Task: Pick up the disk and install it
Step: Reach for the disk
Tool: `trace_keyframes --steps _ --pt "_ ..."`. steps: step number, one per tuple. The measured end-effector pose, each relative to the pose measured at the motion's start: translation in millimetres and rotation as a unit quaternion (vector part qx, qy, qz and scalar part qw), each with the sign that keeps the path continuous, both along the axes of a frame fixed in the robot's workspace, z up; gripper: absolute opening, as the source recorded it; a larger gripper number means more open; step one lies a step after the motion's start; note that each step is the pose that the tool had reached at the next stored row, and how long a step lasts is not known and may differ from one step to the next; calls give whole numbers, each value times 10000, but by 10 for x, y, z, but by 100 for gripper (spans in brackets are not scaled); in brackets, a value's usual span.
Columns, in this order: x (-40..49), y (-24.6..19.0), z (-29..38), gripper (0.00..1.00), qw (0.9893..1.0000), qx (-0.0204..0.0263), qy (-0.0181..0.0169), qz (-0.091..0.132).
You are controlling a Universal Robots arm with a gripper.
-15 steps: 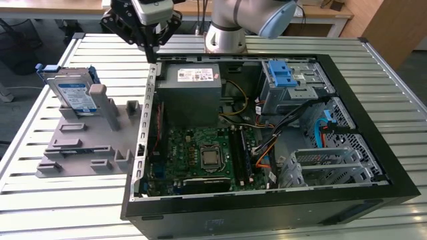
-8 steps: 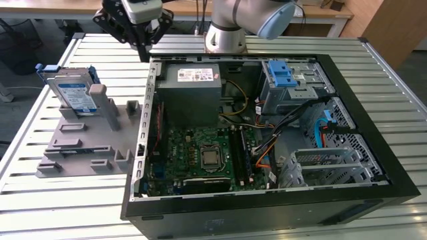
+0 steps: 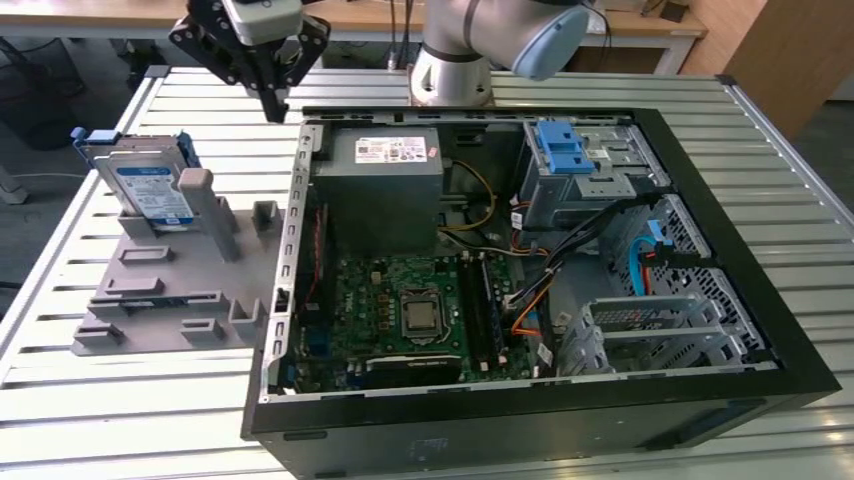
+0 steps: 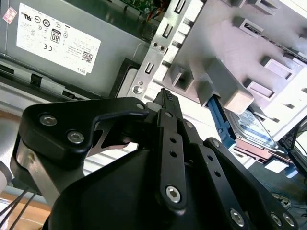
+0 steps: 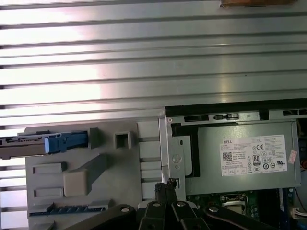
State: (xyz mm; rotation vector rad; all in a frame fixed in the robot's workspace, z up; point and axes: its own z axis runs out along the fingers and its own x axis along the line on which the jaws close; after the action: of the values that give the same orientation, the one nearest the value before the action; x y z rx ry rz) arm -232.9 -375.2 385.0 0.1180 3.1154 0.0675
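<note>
Gripper (image 3: pixel 276 104) clenched empty near computer case (image 3: pixel 534 425) corner; disk (image 3: pixel 144 185) stands on edge in grey holder (image 3: pixel 154 270), exterior view's left; likely dense, rigid, shock-sensitive, best gripped across flat metal faces.

On the desk (image 3: pixel 80 400), the computer case (image 3: pixel 534 425) lay at the exterior view's right, with the holder (image 3: pixel 160 290) just beside it on that view's left. The disk (image 3: pixel 144 190) stood on edge at the holder's far end. The gripper (image 3: pixel 275 108) hung above the case's far left corner.
</note>
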Motion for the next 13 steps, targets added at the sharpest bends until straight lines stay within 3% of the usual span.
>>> trace_keyframes --steps 11,13 --pt "-226 52 -15 11 10000 -1 3 -1" --pt "-276 53 -19 11 10000 -28 5 -1"
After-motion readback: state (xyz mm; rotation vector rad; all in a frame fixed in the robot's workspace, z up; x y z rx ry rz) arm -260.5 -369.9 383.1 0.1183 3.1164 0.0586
